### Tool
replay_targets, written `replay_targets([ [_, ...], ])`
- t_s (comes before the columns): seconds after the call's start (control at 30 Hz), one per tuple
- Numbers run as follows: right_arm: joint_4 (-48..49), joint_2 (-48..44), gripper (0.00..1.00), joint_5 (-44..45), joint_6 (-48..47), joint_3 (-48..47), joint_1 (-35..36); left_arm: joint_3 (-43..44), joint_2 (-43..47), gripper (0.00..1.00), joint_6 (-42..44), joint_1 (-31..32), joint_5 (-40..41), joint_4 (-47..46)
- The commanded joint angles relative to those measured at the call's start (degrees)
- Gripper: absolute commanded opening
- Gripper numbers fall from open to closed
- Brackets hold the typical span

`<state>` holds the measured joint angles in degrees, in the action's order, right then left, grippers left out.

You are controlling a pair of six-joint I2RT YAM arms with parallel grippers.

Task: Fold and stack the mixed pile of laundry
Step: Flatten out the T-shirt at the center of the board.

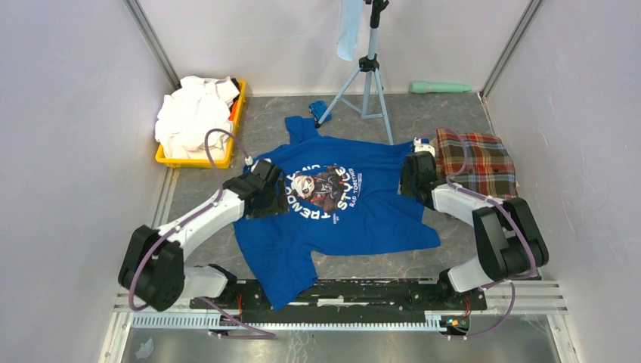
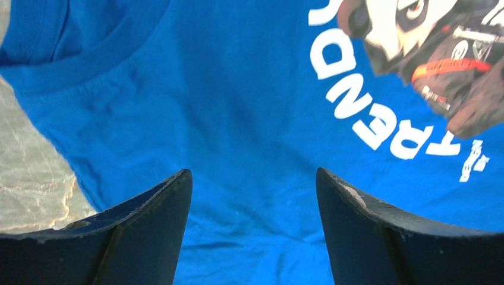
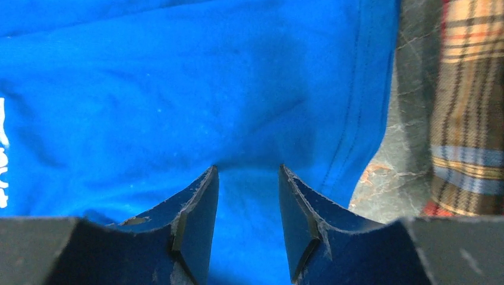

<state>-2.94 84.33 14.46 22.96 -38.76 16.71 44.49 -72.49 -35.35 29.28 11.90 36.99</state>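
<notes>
A royal-blue T-shirt [image 1: 355, 219] with a chest graphic [image 1: 326, 189] lies spread flat on the table, collar toward the left. My left gripper [image 1: 270, 184] hovers low over it between collar and graphic. In the left wrist view its fingers [image 2: 169, 202] stand wide apart and open, with lightly wrinkled blue cloth [image 2: 249, 119] under the gap [image 2: 254, 172]. My right gripper [image 1: 412, 168] is at the shirt's right edge. There its jaws [image 3: 248, 168] are partly closed but still apart, fingertips pressed into the blue cloth [image 3: 178, 89] near the hem.
White shirts [image 1: 195, 110] fill a yellow tray [image 1: 178, 160] at the back left. A red-green plaid cloth [image 1: 476, 162] lies just right of the right gripper. A tripod [image 1: 368, 76], a hanging pale-blue cloth [image 1: 349, 30], a small bright-blue object [image 1: 318, 110] and a green cylinder [image 1: 440, 87] stand behind.
</notes>
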Motion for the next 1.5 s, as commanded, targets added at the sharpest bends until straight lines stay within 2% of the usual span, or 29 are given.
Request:
replay_targets([
  [0.0,2.5,4.7,0.47,-0.3,1.3,-3.0,-0.6,6.7,-6.4,0.81,-1.3,-0.4,4.2,-6.4],
  [0.13,0.6,6.7,0.47,1.9,0.6,-5.4,-2.3,14.1,-16.0,0.75,0.3,-2.9,3.1,-7.5],
  [0.33,-5.7,5.2,0.48,0.2,-0.7,-11.5,-2.9,23.6,-23.4,0.7,2.4,-4.4,2.6,-6.0],
  [0.47,-7.3,3.8,0.51,-0.9,-1.4,-13.7,-2.8,26.4,-26.6,0.66,3.6,-5.5,2.6,-5.7],
  [0.6,-7.3,7.3,0.51,0.3,-1.9,-15.5,-3.1,27.7,-30.0,0.6,4.2,-8.4,0.3,-6.5],
  [0.87,-5.3,16.8,0.49,0.1,-1.0,-18.8,-4.5,30.6,-37.5,0.58,5.7,-12.1,-3.5,-9.5],
  [1.23,-7.0,30.7,0.49,0.6,-3.0,-32.5,-7.2,39.6,-48.4,0.56,6.7,-16.7,-6.2,-10.0],
  [1.37,-9.1,31.1,0.49,0.9,-3.8,-36.1,-7.7,43.1,-50.5,0.56,6.8,-17.6,-7.3,-8.9],
  [1.47,-10.5,29.3,0.5,0.1,-4.4,-37.2,-7.7,43.4,-48.8,0.57,6.6,-17.7,-8.2,-8.5],
])
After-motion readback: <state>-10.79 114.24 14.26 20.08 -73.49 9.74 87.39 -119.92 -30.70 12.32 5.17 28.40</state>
